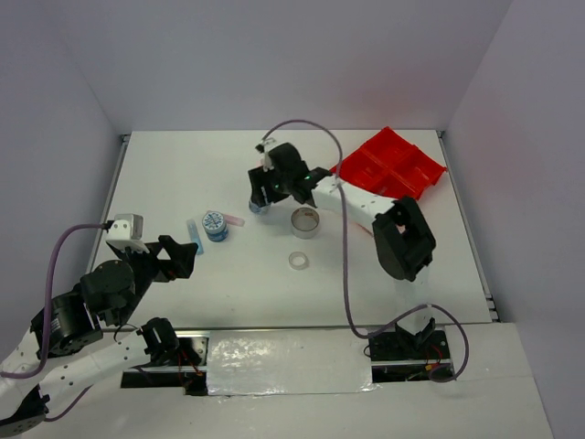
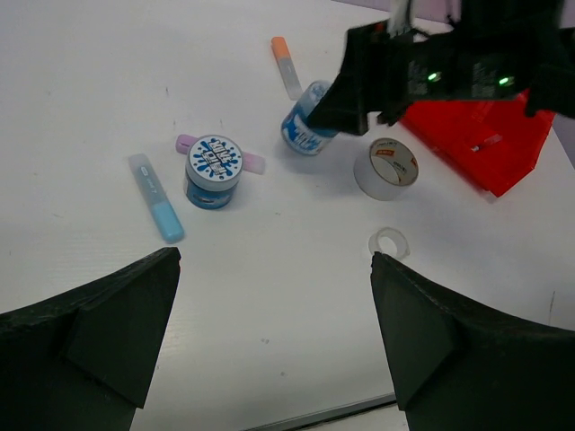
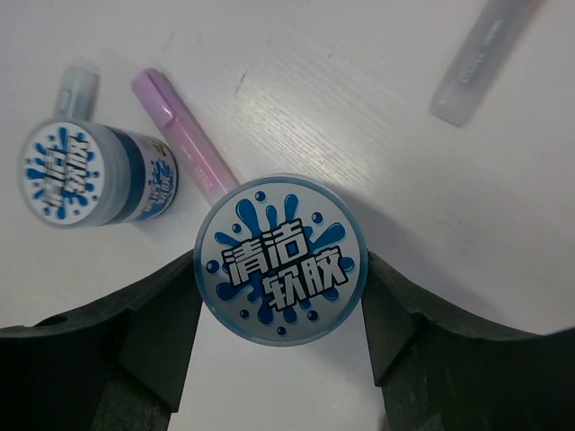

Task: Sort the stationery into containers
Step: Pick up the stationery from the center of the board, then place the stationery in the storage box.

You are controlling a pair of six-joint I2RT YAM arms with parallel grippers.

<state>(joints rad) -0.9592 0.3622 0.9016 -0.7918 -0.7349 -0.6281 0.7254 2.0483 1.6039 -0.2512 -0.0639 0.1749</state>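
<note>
While right tool (image 3: 280, 303) grips round tub (image 3: 281, 259), red tray (image 1: 393, 163) apart.

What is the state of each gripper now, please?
Left gripper: open, holding nothing.
Right gripper: closed on a round tub.

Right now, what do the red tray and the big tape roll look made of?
Red tray: likely moulded plastic, fairly glossy; uniform bright colour, thin divider walls. Tape roll: seemingly pale tape wound on a card core; printed label shows inside the ring.
</note>
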